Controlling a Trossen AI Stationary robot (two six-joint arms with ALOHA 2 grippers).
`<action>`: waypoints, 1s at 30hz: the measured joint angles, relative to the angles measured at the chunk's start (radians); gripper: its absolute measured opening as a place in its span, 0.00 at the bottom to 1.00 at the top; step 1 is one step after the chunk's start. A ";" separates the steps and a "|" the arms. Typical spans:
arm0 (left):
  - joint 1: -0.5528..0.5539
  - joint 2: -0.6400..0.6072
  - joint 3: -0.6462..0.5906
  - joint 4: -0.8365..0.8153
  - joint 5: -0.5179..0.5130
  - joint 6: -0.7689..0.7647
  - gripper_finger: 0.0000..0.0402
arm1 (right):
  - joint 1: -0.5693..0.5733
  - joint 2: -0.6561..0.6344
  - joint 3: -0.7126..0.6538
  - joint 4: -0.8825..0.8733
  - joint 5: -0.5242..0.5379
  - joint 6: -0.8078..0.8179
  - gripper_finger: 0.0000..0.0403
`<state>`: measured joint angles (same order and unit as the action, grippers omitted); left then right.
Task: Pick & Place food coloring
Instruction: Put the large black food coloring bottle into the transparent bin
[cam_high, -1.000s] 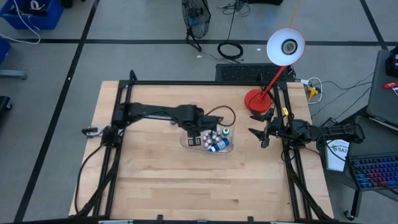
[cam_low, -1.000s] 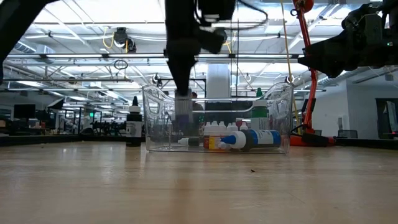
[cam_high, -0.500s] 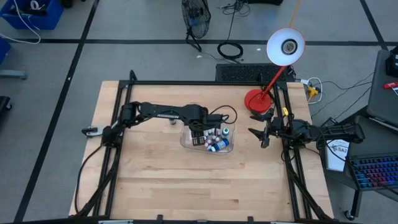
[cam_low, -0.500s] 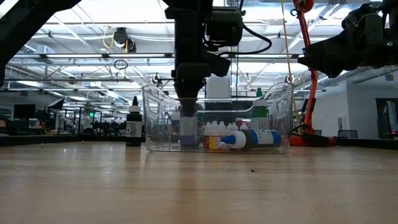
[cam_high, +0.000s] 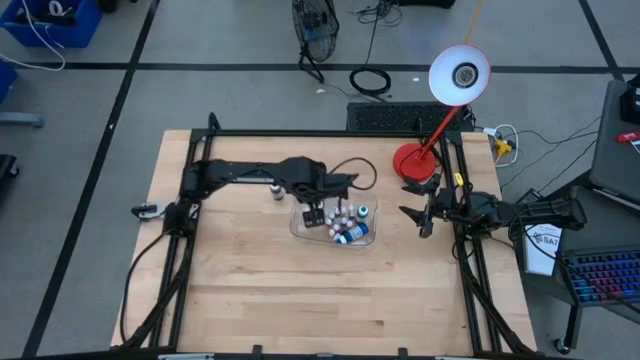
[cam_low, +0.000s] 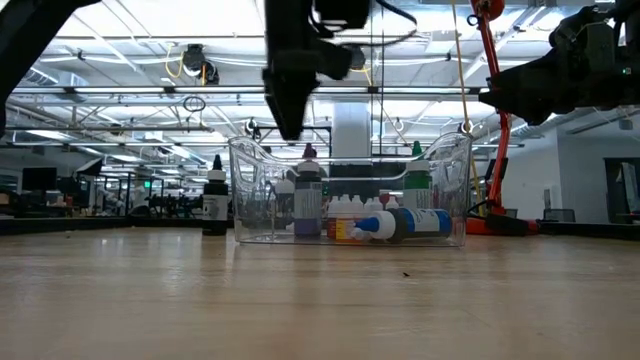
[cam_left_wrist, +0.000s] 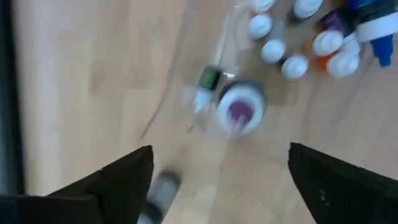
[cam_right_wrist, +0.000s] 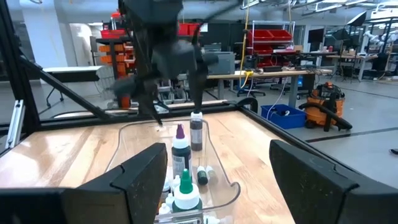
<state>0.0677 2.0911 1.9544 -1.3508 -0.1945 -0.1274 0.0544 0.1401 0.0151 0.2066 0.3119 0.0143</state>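
A clear plastic tray (cam_high: 300, 226) sits mid-table. Inside it, a dark bottle with a purplish cap (cam_low: 308, 192) stands upright on its base near the left wall. Beside it are the small pale food coloring bottles (cam_low: 346, 206) and a bigger blue-labelled bottle (cam_low: 402, 222) lying on its side. My left gripper (cam_low: 290, 128) hangs open above the tray, pointing down, with the purplish cap (cam_left_wrist: 239, 107) below and ahead of its fingers. My right gripper (cam_high: 415, 213) rests open at the table's right side, away from the tray.
A dark bottle (cam_high: 277, 190) stands on the table just left of the tray, outside it. A red lamp base (cam_high: 410, 160) stands at the far right. The near half of the wooden table (cam_high: 320, 300) holds nothing.
My left gripper, shut on the dark purplish-capped bottle, went down into the tray's left part. It then opened, let go and rose clear above the rim. The bottle now stands upright in the tray on its own.
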 joint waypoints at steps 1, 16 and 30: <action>0.000 -0.015 0.001 -0.028 -0.013 -0.017 0.93 | 0.000 0.002 0.000 0.003 0.000 0.000 0.67; 0.167 -0.362 -0.364 -0.023 -0.056 -0.209 0.87 | 0.000 0.007 0.000 0.001 0.000 0.000 0.67; 0.312 -0.399 -0.732 0.328 0.124 -0.148 0.85 | 0.000 0.007 0.000 0.000 0.000 0.000 0.67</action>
<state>0.3798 1.6920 1.2226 -1.0227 -0.0700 -0.2755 0.0544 0.1474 0.0149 0.2062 0.3121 0.0145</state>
